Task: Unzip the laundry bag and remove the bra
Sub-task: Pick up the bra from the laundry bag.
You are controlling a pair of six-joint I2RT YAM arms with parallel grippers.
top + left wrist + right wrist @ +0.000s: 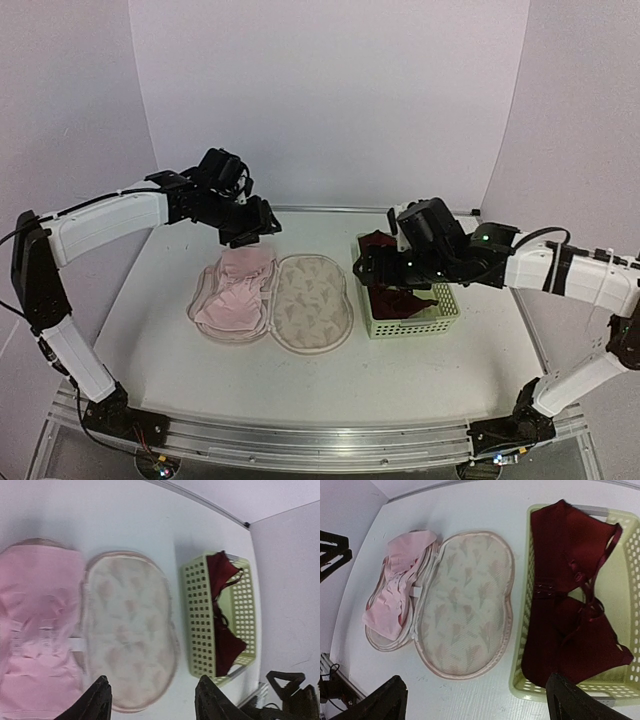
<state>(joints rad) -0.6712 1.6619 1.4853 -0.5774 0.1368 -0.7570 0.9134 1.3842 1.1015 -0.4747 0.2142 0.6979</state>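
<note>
Bright, even overhead light; soft shadows; left wrist view blurred, washed out.

A high top view faces down over the counter (pixel 180 370), and nearer wrist views look down, all sharing the laundry bag (pixel 312 305) and the basket (pixel 412 328).

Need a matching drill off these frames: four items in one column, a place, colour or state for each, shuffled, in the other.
Column A
1. laundry bag
2. pink bra
3. dark red bra
4. basket

Column B
a. lying inside the basket
b. pale green, slatted plastic
c. unzipped, spread open flat on the table
d. resting in the bag half farther from the basket

Pairs: 1-c, 2-d, 3-a, 4-b
</note>
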